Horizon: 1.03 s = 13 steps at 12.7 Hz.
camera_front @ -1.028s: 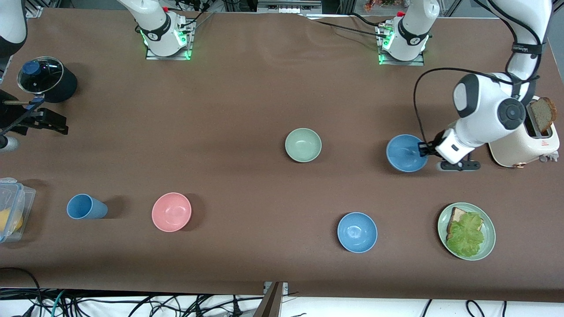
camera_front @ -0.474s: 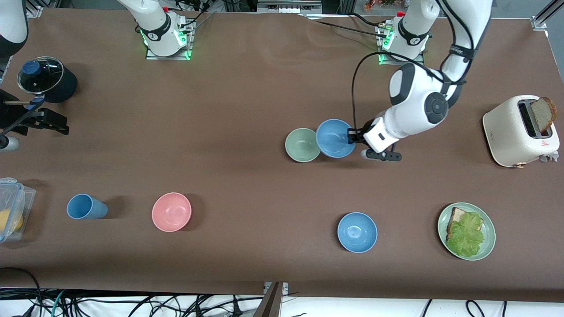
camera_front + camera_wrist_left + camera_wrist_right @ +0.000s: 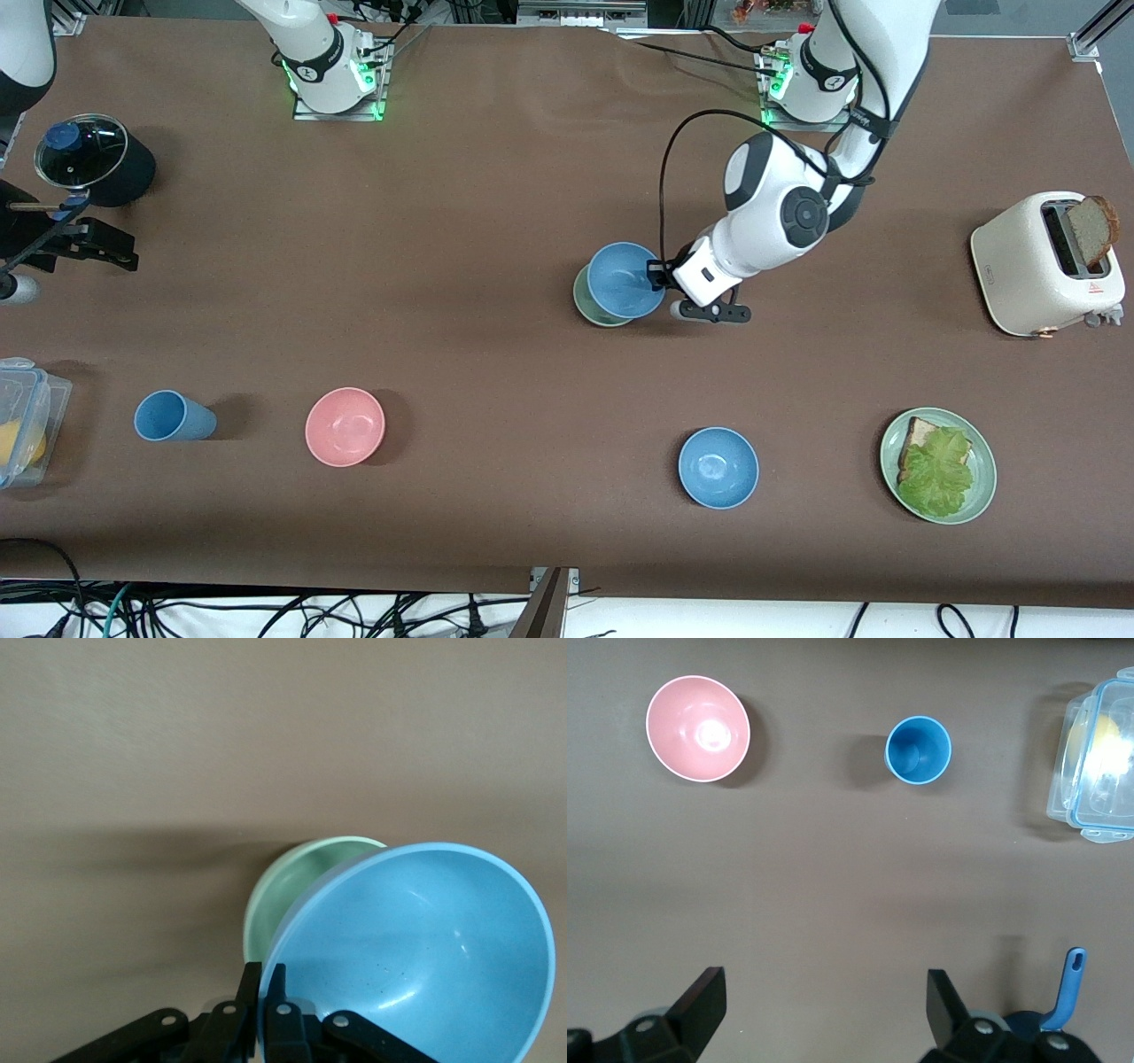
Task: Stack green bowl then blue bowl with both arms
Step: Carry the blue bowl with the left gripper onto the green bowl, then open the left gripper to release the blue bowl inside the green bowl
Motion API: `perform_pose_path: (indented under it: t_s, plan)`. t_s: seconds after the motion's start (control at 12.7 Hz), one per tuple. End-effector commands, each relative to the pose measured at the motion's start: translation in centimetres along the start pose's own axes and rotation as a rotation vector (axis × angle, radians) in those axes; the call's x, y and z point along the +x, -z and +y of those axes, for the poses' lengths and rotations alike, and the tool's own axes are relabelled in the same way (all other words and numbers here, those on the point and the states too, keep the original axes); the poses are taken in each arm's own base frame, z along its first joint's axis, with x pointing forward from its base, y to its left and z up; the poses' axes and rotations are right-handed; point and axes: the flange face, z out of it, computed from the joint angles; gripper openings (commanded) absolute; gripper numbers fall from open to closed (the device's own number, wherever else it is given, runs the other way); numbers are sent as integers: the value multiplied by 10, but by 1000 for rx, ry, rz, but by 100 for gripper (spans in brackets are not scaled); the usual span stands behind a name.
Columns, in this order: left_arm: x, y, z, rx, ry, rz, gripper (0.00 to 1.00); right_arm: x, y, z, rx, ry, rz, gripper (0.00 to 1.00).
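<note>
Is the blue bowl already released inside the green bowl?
No. The left gripper is shut on the blue bowl rim, holding it over the green bowl, which shows only partly beneath.

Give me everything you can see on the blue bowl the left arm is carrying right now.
The blue bowl is small, round, plain, a light sky blue, matte with faint speckles inside and looks empty. The left gripper is shut on its rim, one of the fingers outside the wall. It hangs tilted, mouth up, over the green bowl, covering most of it in the front view. Whether the two bowls touch I cannot tell.
</note>
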Motion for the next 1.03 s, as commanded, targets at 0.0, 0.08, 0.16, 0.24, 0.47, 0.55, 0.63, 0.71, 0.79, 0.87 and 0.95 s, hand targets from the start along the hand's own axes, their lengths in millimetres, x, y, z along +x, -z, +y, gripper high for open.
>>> perform_pose_path:
  t_s: [0.0, 0.08, 0.16, 0.24, 0.47, 0.55, 0.63, 0.71, 0.79, 0.87, 0.95]
  plan:
    - [-1, -15, 10, -4, 16, 1, 0, -3, 3, 2, -10, -6, 1, 100]
    - [-2, -18, 11, -2, 15, -4, 0, -3, 3, 2, -10, -6, 0, 100]
    - [-2, -22, 9, 1, 17, -11, 0, -3, 3, 2, -10, -6, 0, 100]
    - [-4, -27, 9, 5, 16, -18, 0, -3, 3, 2, -10, -6, 0, 100]
    - [-3, -34, 5, 29, 1, -25, 0, -3, 3, 2, -10, -7, 0, 100]
    - [-3, -36, 3, 46, -14, -23, 0, -3, 3, 2, -10, -7, 0, 100]
    - [-2, -36, 2, 48, -14, -24, 0, -3, 3, 2, -10, -6, 0, 100]
    - [-2, -36, 1, 49, -13, -23, 0, -3, 3, 2, -10, -7, 0, 100]
    - [-1, -36, 0, 49, -10, -21, 0, -3, 3, 2, -10, -7, 1, 100]
    - [-1, -36, 0, 50, -10, -21, 0, -3, 3, 2, -8, -7, 1, 100]
    - [0, -35, 0, 49, -9, -19, 0, -3, 3, 2, -10, -7, 1, 100]
